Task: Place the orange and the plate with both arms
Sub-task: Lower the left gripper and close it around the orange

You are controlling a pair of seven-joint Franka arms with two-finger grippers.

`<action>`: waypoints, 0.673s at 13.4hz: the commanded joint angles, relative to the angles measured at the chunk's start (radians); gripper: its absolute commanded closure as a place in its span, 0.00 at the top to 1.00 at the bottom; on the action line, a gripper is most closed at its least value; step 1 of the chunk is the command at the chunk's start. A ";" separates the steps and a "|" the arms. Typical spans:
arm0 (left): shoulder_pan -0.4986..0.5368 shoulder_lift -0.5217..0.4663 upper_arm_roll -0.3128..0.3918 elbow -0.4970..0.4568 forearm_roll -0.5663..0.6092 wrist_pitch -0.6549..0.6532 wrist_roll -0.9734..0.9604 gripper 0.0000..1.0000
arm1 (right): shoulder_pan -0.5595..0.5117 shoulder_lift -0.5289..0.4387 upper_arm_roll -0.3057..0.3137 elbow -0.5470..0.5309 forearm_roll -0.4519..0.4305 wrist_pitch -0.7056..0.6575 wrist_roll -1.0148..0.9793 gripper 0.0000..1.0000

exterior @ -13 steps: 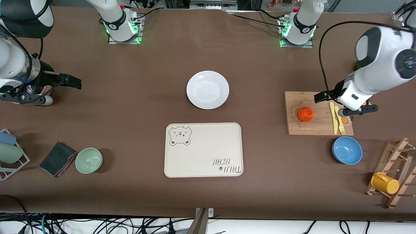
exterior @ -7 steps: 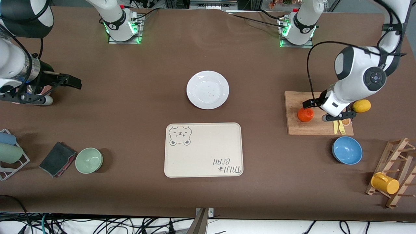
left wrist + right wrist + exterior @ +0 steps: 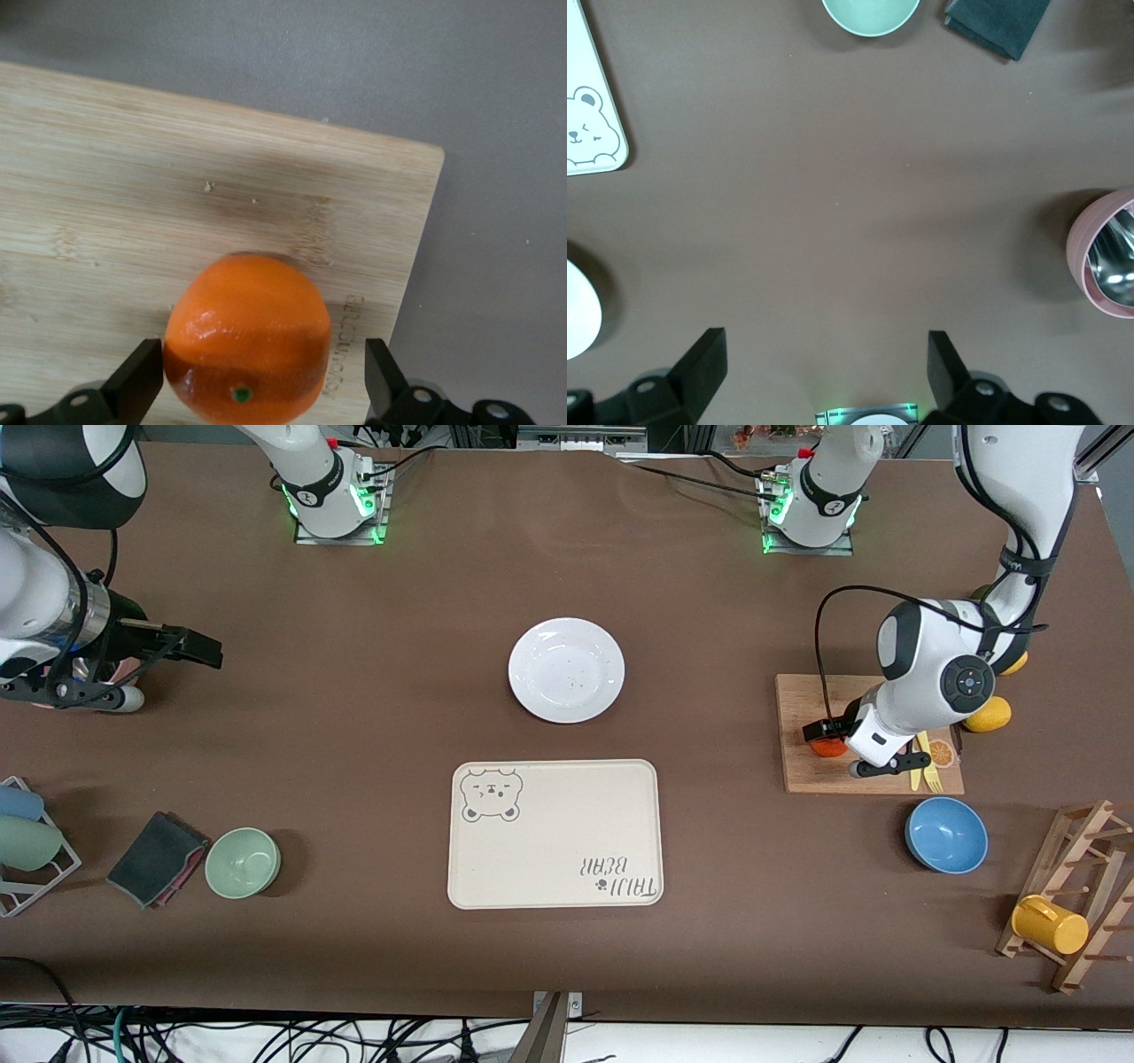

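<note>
Since a second ago your left gripper (image 3: 831, 737) has dropped from the cutting board's (image 3: 797, 771) lemon-side edge onto the orange (image 3: 247, 336). Fingers (image 3: 135, 382) spread, straddling it at 9 and 3 o'clock, no contact yet. Plate (image 3: 566, 670) sits mid-desk. Right gripper (image 3: 168, 646) waits, fingers spread. Tray (image 3: 555, 833) text includes "HAPPY".

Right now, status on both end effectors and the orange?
Left end effector open, straddling orange on cutting board. Right end effector open, waiting over bare table. Plate untouched. Nothing blocking.

Front camera high, overlooking table (image 3: 354, 646); wrist cameras face downward.
</note>
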 commanded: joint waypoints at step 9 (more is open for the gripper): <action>-0.003 -0.024 0.001 0.012 -0.015 -0.025 0.017 0.00 | -0.003 -0.012 0.004 -0.003 0.010 0.000 0.001 1.00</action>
